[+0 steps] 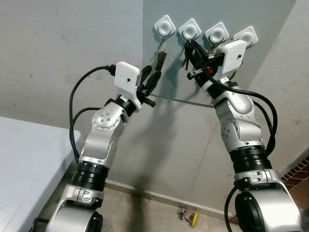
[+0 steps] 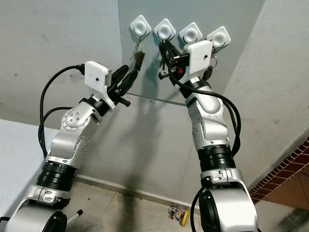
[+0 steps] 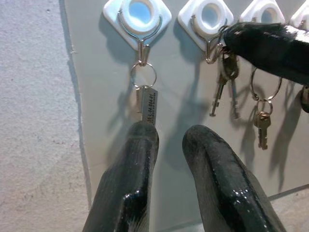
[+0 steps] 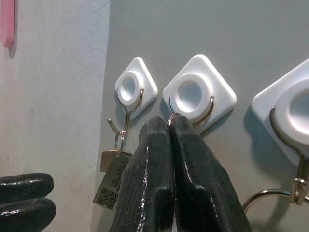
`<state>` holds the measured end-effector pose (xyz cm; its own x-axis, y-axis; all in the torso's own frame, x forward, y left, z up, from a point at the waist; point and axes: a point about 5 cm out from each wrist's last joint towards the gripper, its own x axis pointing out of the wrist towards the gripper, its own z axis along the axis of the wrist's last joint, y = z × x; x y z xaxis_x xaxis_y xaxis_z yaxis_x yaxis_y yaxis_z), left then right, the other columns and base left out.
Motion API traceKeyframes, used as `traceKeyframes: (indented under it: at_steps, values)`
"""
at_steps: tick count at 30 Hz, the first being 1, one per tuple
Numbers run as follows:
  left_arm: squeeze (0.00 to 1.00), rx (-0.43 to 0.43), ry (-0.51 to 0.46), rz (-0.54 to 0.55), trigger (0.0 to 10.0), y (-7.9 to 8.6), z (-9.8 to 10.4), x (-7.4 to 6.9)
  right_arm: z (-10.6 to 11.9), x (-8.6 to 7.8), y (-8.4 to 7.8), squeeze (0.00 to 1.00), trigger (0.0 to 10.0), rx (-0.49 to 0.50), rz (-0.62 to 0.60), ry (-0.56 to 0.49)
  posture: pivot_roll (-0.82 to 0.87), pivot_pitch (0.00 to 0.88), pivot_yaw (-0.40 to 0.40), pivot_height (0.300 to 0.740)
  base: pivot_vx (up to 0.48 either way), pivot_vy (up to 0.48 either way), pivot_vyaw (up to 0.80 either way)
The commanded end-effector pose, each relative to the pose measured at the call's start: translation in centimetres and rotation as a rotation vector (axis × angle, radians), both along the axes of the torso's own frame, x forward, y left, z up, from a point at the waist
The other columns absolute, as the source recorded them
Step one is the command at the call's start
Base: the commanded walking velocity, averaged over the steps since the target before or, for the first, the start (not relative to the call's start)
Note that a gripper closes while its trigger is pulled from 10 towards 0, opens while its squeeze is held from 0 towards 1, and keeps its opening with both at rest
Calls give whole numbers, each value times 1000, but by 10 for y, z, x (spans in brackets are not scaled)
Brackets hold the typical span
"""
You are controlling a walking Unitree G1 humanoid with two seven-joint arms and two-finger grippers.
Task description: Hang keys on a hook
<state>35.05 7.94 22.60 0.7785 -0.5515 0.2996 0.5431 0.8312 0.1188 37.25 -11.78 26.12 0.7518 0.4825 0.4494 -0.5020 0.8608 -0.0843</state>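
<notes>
Keys [image 3: 223, 79] hang seemingly pinched below right gripper [image 4: 168, 126] fingers.

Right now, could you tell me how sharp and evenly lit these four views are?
Eye views: sharp, soft arm shadows on the wall. Left wrist view: crisp keys, glossy glare on the fingers. Right wrist view: hooks clear, near fingers slightly soft.

Grey wall [image 1: 58, 58], pale table [image 1: 24, 164] at left, tiled floor [image 1: 145, 212], brick edging [image 2: 285, 169] at right
</notes>
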Motion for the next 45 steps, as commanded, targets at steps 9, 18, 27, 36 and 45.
traceKeyframes:
  at_steps: [9,18,27,36,45]
  values:
    - [0,15,-21,-29,10000,-5,6,-2,1,6,-7,0,10000,-165,-101,18,-48,0,-32,740,0,0,0]
    - [0,13,-21,-27,10000,-4,6,-3,10,10,-12,0,10000,-297,-201,-30,-46,0,-31,740,0,0,0]
    - [0,12,-21,-25,10000,-3,6,-4,10,6,-14,0,10000,-299,-199,-48,-42,0,-32,740,0,0,0]
    - [0,12,-18,-26,10000,-2,6,-3,5,0,-18,0,10000,-275,-187,-36,-49,0,-25,740,0,0,0]
    - [0,12,-15,-28,10000,-3,6,-3,4,-8,-18,0,10000,-270,-167,-47,-53,0,-24,740,0,0,0]
